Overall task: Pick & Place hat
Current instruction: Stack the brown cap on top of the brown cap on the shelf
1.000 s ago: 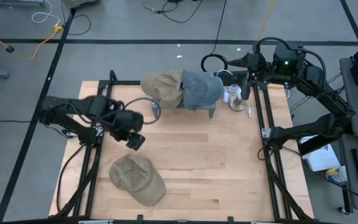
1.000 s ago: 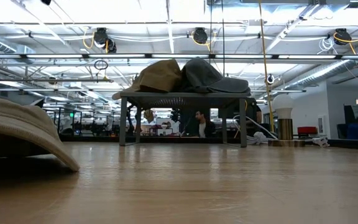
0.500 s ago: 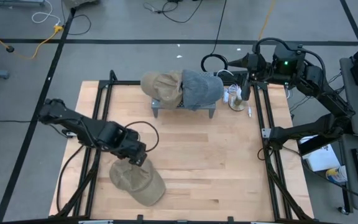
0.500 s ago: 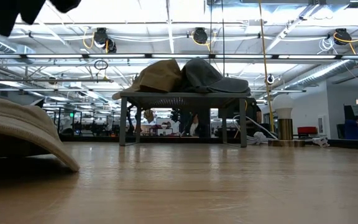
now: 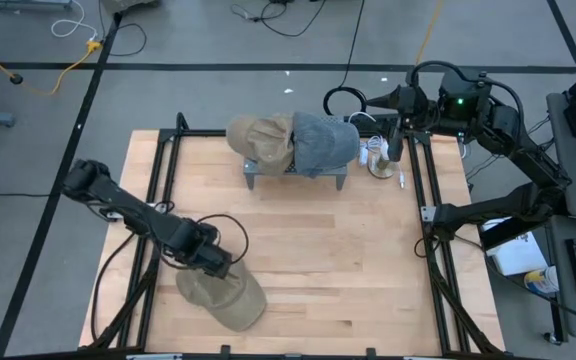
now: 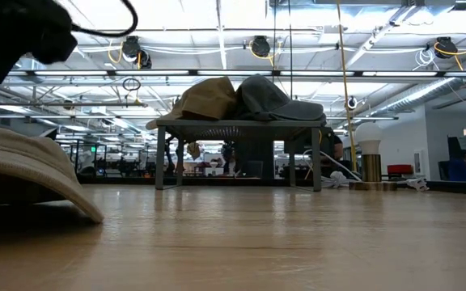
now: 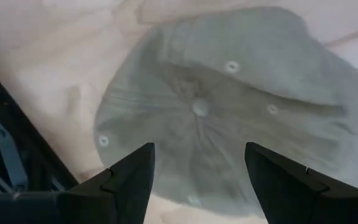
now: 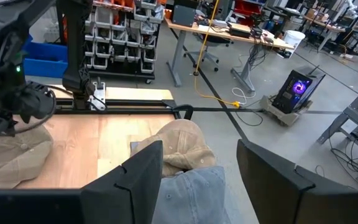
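The left pincer (image 5: 218, 266) is positioned directly above the crown of the tan hat (image 5: 220, 290) lying on the worktop (image 5: 348, 260) near its front left corner. In the left wrist view the pincer (image 7: 199, 180) has its two dark fingers spread wide, one on each side of the crown button, with the tan hat (image 7: 216, 124) filling most of the field. Contact between the fingertips and the fabric cannot be confirmed: the fingertips are in view, but no clear touch shows. In the high view the pincer body covers the rear part of the crown, so the fingers themselves are hidden there.

In the low view only a dark mass of the left arm (image 6: 14, 36) shows at the upper left corner, and the tan hat (image 6: 31, 170) is cut off at the left edge.

A small grey rack (image 5: 296, 172) stands at the rear centre of the worktop. It carries a second tan hat (image 5: 263, 140) and a grey-blue hat (image 5: 323, 142), touching each other. Both are seen in the low view on top of the rack (image 6: 237, 125).

The right pincer (image 5: 388, 125) is parked near the rear edge of the worktop, just right of the rack, well apart from the tan hat. In the right wrist view its fingers (image 8: 142, 174) stand spread apart, holding nothing.
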